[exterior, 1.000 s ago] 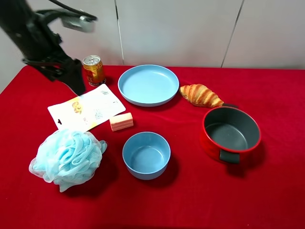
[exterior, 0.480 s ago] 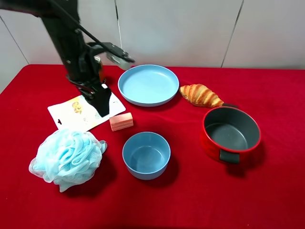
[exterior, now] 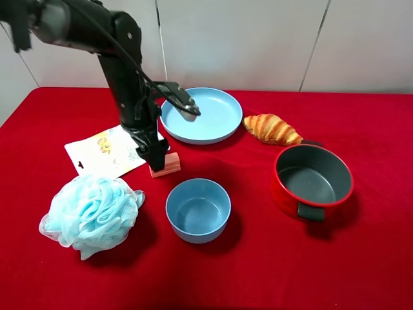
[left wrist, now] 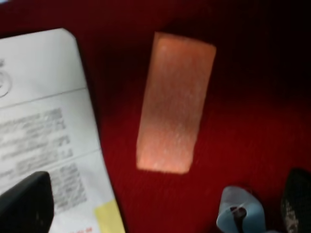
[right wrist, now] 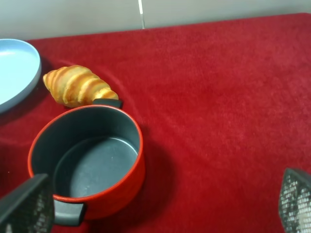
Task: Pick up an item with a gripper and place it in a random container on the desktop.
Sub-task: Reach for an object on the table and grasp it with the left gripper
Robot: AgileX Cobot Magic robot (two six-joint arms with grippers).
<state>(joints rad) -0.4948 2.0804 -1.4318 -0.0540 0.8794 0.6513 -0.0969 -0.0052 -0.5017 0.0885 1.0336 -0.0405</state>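
- Block (exterior: 169, 164) lies flat on the red cloth (exterior: 361, 258), just beside the corner of a white packet (exterior: 106, 152) and behind the bowl (exterior: 198, 210), clear of its rim.
- Left gripper (exterior: 157, 157) hangs right over the block and hides its left end in the high view.
- In the left wrist view the block (left wrist: 176, 103) lies bare on the cloth, a long pinkish-orange bar with the packet (left wrist: 43, 126) just beside it.
- Left gripper (left wrist: 160, 208) has its fingers spread wide. One dark fingertip (left wrist: 24, 201) shows over the packet and the other sits at the far edge of the view. Neither touches the block.
- Bowl is upright and holds nothing.
- Plate (exterior: 206, 119) sits behind the block, with a croissant (exterior: 272, 128) to its right.
- Pot (exterior: 313, 181) stands right of the bowl, well apart from it.
- Blue mesh sponge (exterior: 90, 213) rests left of the bowl.
- Right gripper (right wrist: 160, 204) is spread wide and grips nothing; the pot (right wrist: 87, 165) and croissant (right wrist: 77, 86) lie beyond it.
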